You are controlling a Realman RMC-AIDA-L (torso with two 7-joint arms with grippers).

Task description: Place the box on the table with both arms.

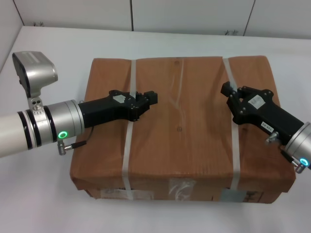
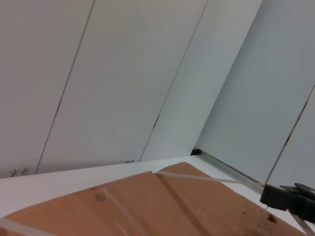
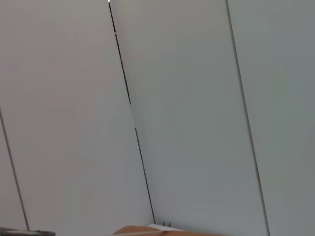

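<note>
The brown cardboard box point(image 1: 180, 136) lies flat on the white table point(image 1: 43, 199), labels on its near side. Two white straps cross it, the left strap point(image 1: 127, 155) and the right strap point(image 1: 234, 145), with clear tape along the middle. My left gripper point(image 1: 151, 98) is over the box top, right at the left strap. My right gripper point(image 1: 227, 90) is over the box top at the right strap. The left wrist view shows the box top point(image 2: 147, 206) and the right gripper point(image 2: 290, 199) farther off. The right wrist view shows only a sliver of the box point(image 3: 147, 230).
White wall panels point(image 1: 194, 14) stand behind the table's far edge. Bare tabletop lies to the left of the box and along its far side. The box's right front corner reaches close to my right arm point(image 1: 296, 141).
</note>
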